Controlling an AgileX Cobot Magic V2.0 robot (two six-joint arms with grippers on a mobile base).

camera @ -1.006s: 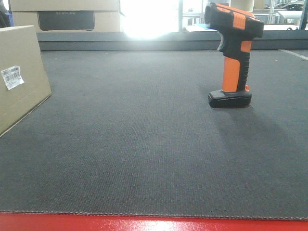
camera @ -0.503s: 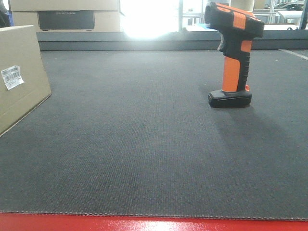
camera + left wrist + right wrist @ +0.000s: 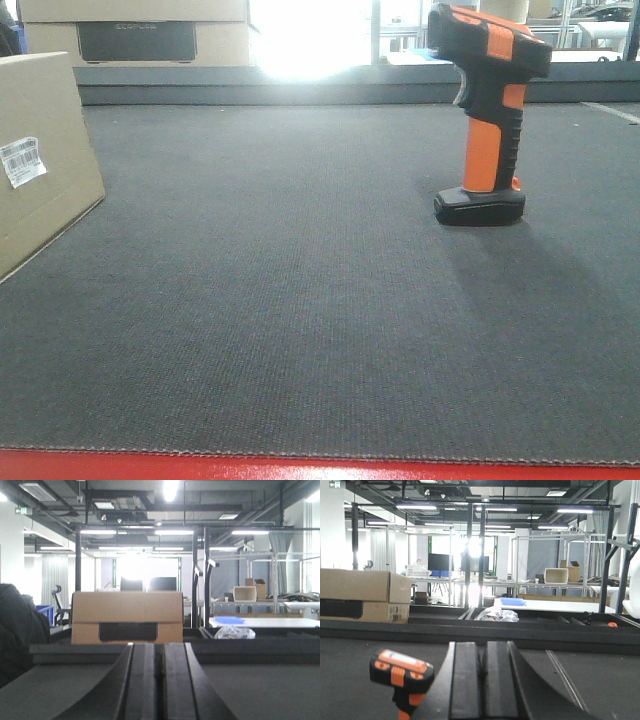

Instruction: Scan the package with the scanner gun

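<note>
The package [image 3: 45, 150], a tan cardboard box with a white barcode label [image 3: 22, 161], stands at the left edge of the front view. The scanner gun [image 3: 487, 110] is upright on its black foot at the right, black with an orange handle. No gripper shows in the front view. In the right wrist view the scanner gun [image 3: 402, 676] sits low on the left, just beside my right gripper [image 3: 484, 666], whose fingers are shut with nothing between them. My left gripper [image 3: 159, 652] is shut and empty too; neither task object appears in its view.
A dark grey mat [image 3: 300, 300] covers the table, with a red strip [image 3: 300, 470] along its near edge and a raised dark ledge [image 3: 280, 85] at the back. A wider carton with a dark printed band [image 3: 126, 617] stands behind that ledge.
The front view has shifted by a few pixels. The scanner gun and the package stand where they were.
</note>
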